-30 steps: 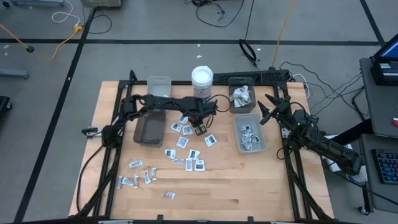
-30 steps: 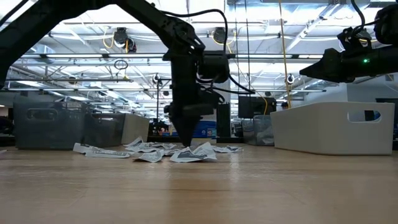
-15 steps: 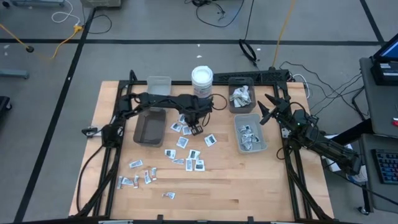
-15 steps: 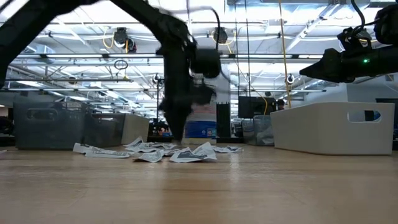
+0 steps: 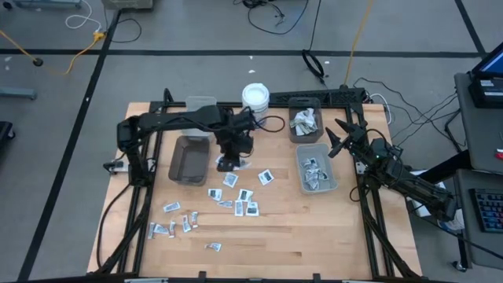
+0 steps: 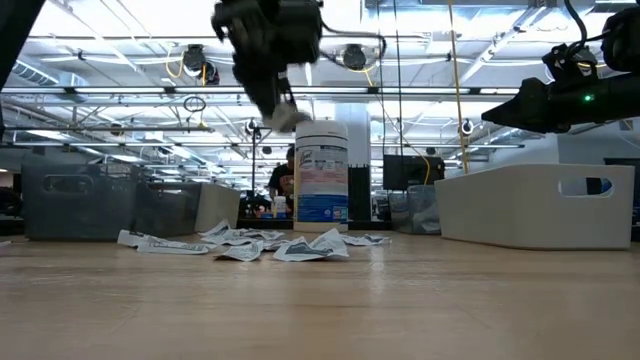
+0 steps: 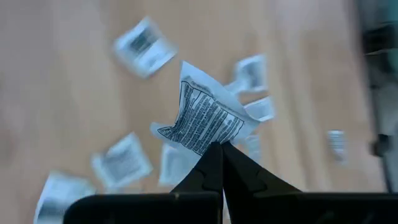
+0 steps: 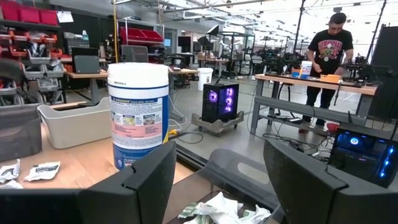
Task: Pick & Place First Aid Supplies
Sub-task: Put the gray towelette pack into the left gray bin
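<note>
Small white packets with dark print (image 5: 236, 192) lie scattered flat on the wooden table, seen low as a pile (image 6: 250, 243). My left gripper (image 5: 227, 160) hangs above their far end, next to the grey bin (image 5: 188, 159), and is shut on one white printed packet (image 7: 208, 115), which also shows in the low view (image 6: 287, 120). My right gripper (image 5: 336, 137) waits open in the air at the table's right side, beside the bin holding packets (image 5: 334, 182); its fingers spread wide in its wrist view (image 8: 219, 149). My left gripper (image 7: 221, 144) pinches the white printed packet by one corner (image 7: 213, 138) between its two fingertips. It comes from above, pointing down. The packet is lifted clear of the table and sticks out past the fingertips, slightly crumpled.
A white round tub with a blue label (image 5: 255, 97) stands at the far edge, a clear bin (image 5: 200, 104) to its left. A bin with pale sachets (image 5: 306, 122) sits far right. Bare wood lies toward the near edge. A person stands in the room beyond (image 8: 326, 56).
My left gripper has risen from the pile of packets with one packet pinched in it, lifting it clear, and has moved a little toward the table's left. The other packets have stayed where they were.
</note>
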